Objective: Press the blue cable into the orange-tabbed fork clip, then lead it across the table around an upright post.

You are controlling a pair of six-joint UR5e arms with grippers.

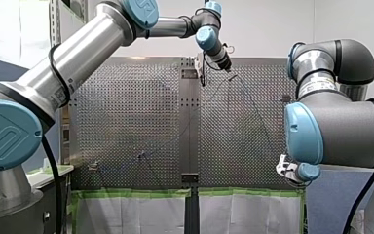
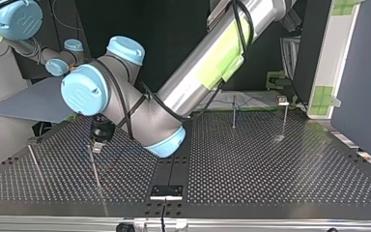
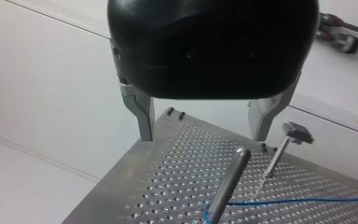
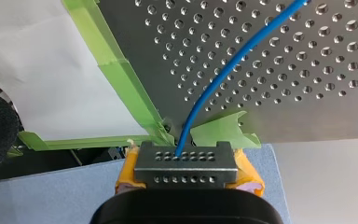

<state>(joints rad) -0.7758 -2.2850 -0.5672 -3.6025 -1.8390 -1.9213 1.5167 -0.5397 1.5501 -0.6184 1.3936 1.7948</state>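
**Right claw clamped on the cable, left claw gaping over a post**

Right wrist view first: my right gripper (image 4: 186, 163) is clenched on the blue cable (image 4: 214, 79). The line comes out from between its yellow pads and runs away over the perforated table (image 4: 307, 107), past the green tape (image 4: 121, 79) on the table's edge. The front view puts that gripper by the table's lower right corner, though the cable there is only a faint thread.

Over to the left wrist view: my left gripper (image 3: 203, 137) is released, its metal fingers wide apart and holding nothing. It hangs above an upright post (image 3: 228, 184). The blue cable meets that post at its base and leads off sideways. A T-headed post (image 3: 296, 133) stands just beyond. The top view shows the left gripper right over the post, but the cable is too faint to trace there.
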